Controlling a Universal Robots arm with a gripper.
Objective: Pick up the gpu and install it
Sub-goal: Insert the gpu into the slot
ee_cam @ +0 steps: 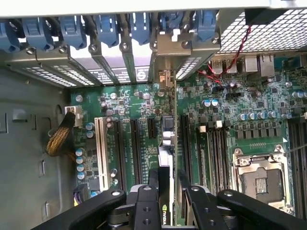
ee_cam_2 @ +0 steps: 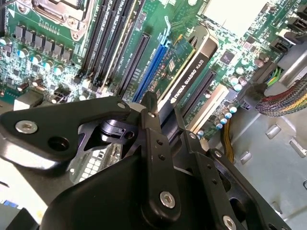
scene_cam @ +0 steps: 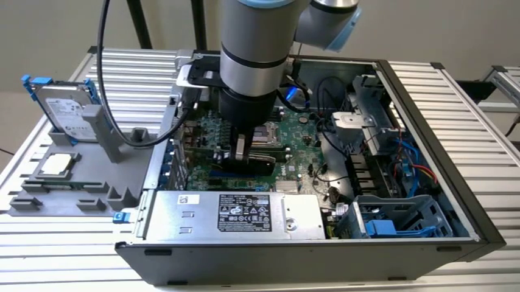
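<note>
You have one gripper [scene_cam: 246, 159] down inside the open computer case [scene_cam: 422, 91], its two fingers [ee_cam: 152, 201] closed on the one gpu [ee_cam: 165, 158]. The card stands on edge over the motherboard [ee_cam: 225, 124], among its expansion slots, beside the one processor socket [ee_cam: 261, 179].

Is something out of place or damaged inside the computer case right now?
Nothing stands out. The end effector holds the gpu on edge over the motherboard slots, its bracket end toward the rear slot covers. No damage shows.
</note>
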